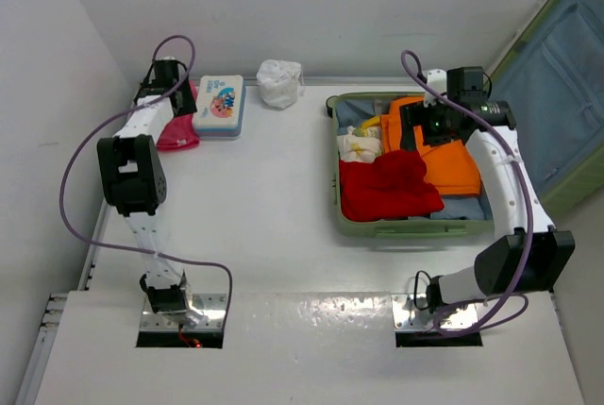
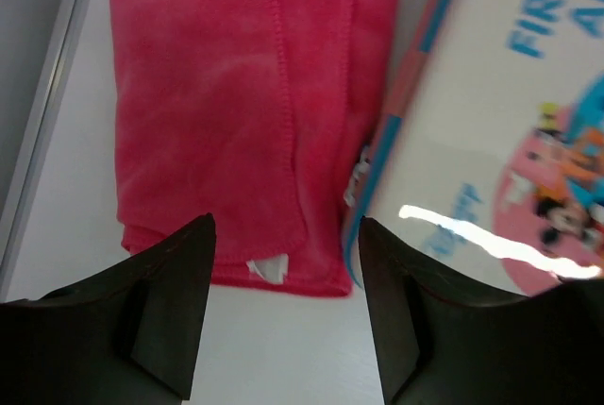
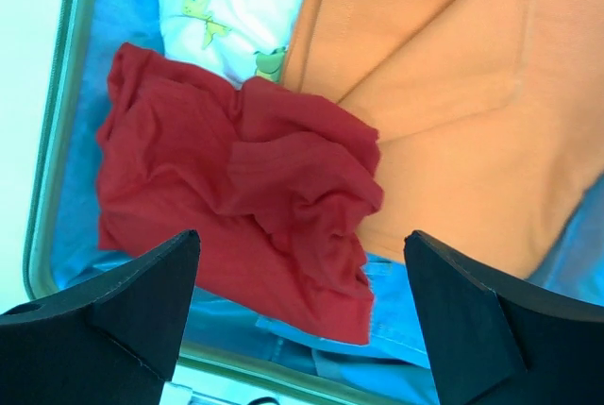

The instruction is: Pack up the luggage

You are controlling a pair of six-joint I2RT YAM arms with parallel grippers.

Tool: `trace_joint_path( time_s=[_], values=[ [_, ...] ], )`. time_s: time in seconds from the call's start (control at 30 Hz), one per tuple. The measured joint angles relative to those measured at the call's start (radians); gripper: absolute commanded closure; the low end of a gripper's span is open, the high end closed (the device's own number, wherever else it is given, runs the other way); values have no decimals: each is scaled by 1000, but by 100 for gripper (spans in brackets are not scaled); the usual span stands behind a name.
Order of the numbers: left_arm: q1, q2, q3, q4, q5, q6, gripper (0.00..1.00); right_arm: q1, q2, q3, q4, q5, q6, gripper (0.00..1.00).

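Observation:
The luggage (image 1: 406, 227) lies open at the right, its light-green rim (image 3: 57, 141) framing blue lining and its lid (image 1: 557, 75) leaning back. Inside lie an orange garment (image 1: 444, 155) (image 3: 453, 112), a crumpled red garment (image 1: 389, 186) (image 3: 236, 207) and a white printed cloth (image 1: 359, 145) (image 3: 236, 8). My right gripper (image 1: 439, 122) (image 3: 302, 240) hangs open above the red garment, holding nothing. At the far left, my left gripper (image 1: 165, 84) (image 2: 285, 235) is open over the near edge of a folded pink towel (image 1: 177, 131) (image 2: 226, 112), with nothing between its fingers.
A white-and-blue printed box (image 1: 219, 105) (image 2: 500, 141) lies right beside the pink towel. A crumpled white bag (image 1: 279, 81) sits at the back wall. The table's left edge rail (image 2: 47, 112) runs close to the towel.

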Motion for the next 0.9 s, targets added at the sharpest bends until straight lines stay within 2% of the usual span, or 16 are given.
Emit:
trace_joint_path(
  time_s=[0.13, 0.27, 0.3, 0.4, 0.47, 0.63, 0.9],
  values=[
    [39, 135, 84, -7, -10, 21, 45, 11, 0, -27, 8, -11, 17, 12],
    [50, 199, 120, -6, -46, 56, 69, 18, 0, -39, 8, -18, 25, 13],
    [52, 205, 114, -5, -52, 71, 78, 19, 0, -39, 8, -22, 26, 13],
    [54, 206, 71, -3, -69, 114, 94, 19, 2, -39, 11, -35, 28, 13],
    [55, 206, 29, -6, -82, 142, 99, 19, 7, -39, 11, -42, 37, 13],
    [62, 192, -41, -31, -69, 184, 100, 20, 32, -39, 11, -60, 54, 13],
    [76, 51, -214, -121, 106, 146, 100, 21, 48, -31, 11, -81, 60, 13]
  ],
)
